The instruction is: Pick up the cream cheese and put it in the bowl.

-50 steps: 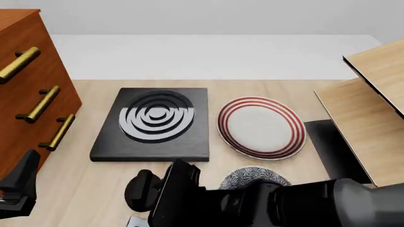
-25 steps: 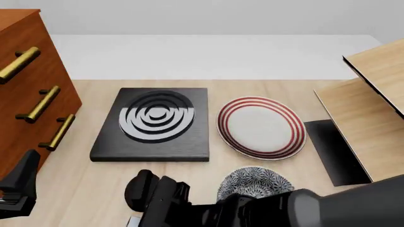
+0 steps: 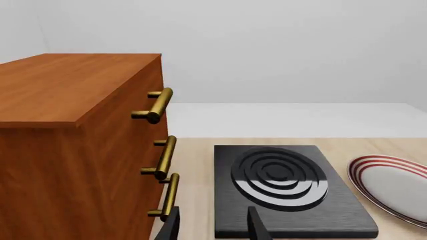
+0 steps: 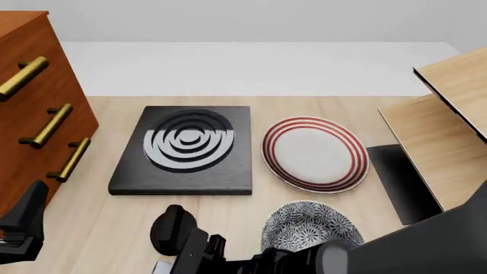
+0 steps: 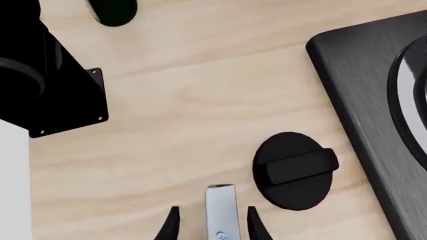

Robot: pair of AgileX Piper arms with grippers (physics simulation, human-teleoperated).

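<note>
The cream cheese [image 5: 221, 214], a narrow silver-blue box seen edge-on, lies on the wooden table next to a black round knob [image 5: 294, 170]. My right gripper [image 5: 212, 221] is open, with one finger on each side of the box and a gap on both sides. In the front view only a corner of the box [image 4: 159, 267] shows at the bottom edge, under my right arm [image 4: 259, 264]. The speckled bowl [image 4: 311, 228] stands on the table just right of the knob [image 4: 170, 228], its near rim hidden by the arm. My left gripper [image 3: 212, 226] is open and empty, facing the stove plate.
A wooden drawer cabinet [image 4: 34, 108] with brass handles stands at the left. A black stove plate [image 4: 186, 148] and a red-ringed white plate [image 4: 315, 153] lie behind the bowl. Wooden boards [image 4: 441, 137] stand at the right. My left arm's base [image 5: 47, 80] is close by.
In the front view my right arm has sunk lower and drawn toward the near edge, uncovering more of the bowl. The left arm has not moved.
</note>
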